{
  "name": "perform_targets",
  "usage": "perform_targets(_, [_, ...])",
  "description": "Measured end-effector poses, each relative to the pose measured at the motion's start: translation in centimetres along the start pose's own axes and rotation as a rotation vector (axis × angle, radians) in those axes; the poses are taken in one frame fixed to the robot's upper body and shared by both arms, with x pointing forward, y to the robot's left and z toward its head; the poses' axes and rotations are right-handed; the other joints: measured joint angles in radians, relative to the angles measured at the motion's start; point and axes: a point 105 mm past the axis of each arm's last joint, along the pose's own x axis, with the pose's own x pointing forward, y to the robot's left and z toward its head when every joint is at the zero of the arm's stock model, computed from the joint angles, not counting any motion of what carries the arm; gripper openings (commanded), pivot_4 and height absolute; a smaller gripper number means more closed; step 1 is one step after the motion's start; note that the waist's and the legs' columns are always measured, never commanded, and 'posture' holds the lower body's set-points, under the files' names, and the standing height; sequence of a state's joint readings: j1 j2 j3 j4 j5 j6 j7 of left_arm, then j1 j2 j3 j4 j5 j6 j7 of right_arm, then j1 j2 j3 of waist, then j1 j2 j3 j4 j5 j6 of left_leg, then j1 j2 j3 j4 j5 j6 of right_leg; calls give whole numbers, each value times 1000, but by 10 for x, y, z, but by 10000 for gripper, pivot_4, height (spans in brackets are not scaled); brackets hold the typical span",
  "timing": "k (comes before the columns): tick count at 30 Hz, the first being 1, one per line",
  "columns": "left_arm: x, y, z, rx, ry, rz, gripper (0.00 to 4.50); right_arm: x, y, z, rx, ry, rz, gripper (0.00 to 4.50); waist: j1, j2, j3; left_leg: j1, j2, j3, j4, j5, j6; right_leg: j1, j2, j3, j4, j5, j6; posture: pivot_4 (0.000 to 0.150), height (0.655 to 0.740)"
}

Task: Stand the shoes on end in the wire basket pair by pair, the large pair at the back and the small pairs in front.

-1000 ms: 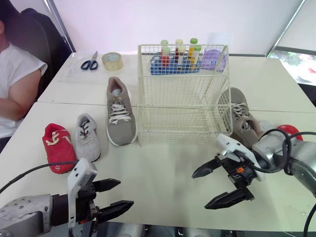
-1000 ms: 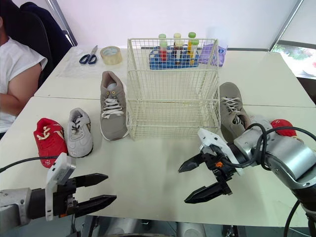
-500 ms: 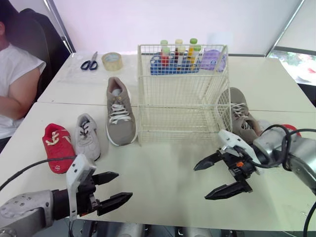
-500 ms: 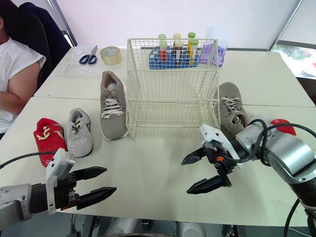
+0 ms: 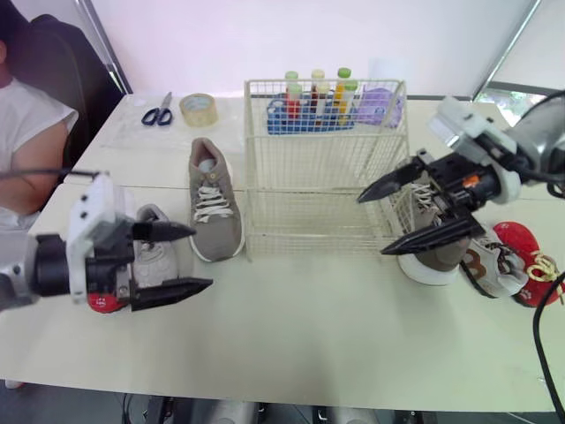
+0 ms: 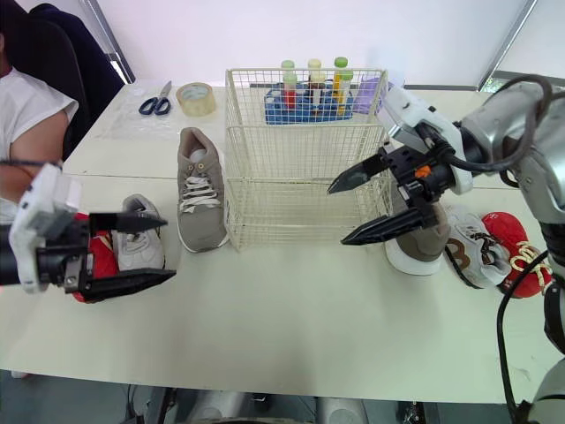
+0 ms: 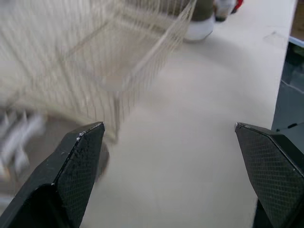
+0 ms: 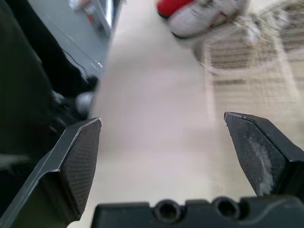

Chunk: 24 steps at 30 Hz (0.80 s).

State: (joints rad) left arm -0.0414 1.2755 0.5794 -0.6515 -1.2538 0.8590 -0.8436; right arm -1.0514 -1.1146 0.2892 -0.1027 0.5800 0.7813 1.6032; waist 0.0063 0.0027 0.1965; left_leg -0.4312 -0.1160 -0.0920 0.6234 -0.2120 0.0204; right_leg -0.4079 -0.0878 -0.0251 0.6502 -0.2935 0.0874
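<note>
— Starting at the grippers: how do they stand?

— Both are spread wide with nothing between the fingers. The left gripper (image 5: 199, 258) hovers at about eight o'clock from the wire basket (image 5: 327, 168), its tips toward the basket. The right gripper (image 6: 337, 215) hangs at about four o'clock, in front of the basket's right side.

— And the shoes?

— All six lie on the table (image 5: 300, 336), outside the basket. The large grey shoe (image 5: 214, 205) has white laces and a white sole. It lies flat just beside the basket at nine o'clock, toe toward the robot. Its mate (image 5: 433, 243) is at four o'clock, partly behind the right gripper's fingers.

— The small ones?

— A small grey shoe (image 5: 152, 261) lies at eight o'clock, partly behind the left gripper. A small red shoe (image 5: 99, 303) sits beside it, mostly hidden. Farther out at four o'clock lie a small grey shoe with brown trim (image 5: 490, 265) and a red shoe with pale laces (image 5: 527, 269).

— Anything past the basket?

— At twelve o'clock there is a blue rack of bottles (image 5: 313, 110). Toward ten o'clock there are a tape roll (image 5: 199, 109) and scissors (image 5: 159, 112). A person's arm (image 5: 31, 177) shows at nine o'clock, at the table's edge.
</note>
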Motion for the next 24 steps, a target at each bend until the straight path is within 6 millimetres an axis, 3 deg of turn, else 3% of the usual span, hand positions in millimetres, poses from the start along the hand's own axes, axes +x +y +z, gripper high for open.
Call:
perform_targets(3, [7, -1, 4, 20, -7, -21, 45000, 6, -16, -22, -23, 108, -27, 44846, -2, 0, 0, 0, 1, 4, -3, 3, -3, 0, 0, 3, 2, 1, 3, 1500, 7400])
perform_targets(9, [22, -10, 3, 28, -52, -43, 45000, 26, -28, -60, -5, 217, -2, 44846, -8, 0, 0, 0, 2, 6, -3, 4, -4, -2, 0, 5, 4, 2, 3, 1500, 7400])
perform_targets(13, [25, -8, -5, -7, -51, -6, 45000, 34, -29, -73, 0, 257, 0, 31746, -14, -1, 0, 2, 2, 6, -1, 4, -4, 0, 1, 7, 7, 2, 3, 1500, 7400])
perform_targets(19, [26, -6, -7, -6, -59, 18, 45000, 31, -33, -74, -28, 297, -80, 1640, -19, -1, 0, 6, 5, 7, 4, 1, -4, 2, 5, 9, 9, 4, -2, 1500, 7400])
perform_targets(24, [31, -5, -14, -21, -53, 17, 45000, 37, -27, -70, -28, 282, -112, 490, -17, -1, 0, 6, 7, 8, 6, 2, -4, 1, 7, 10, 12, 4, -3, 1500, 7400])
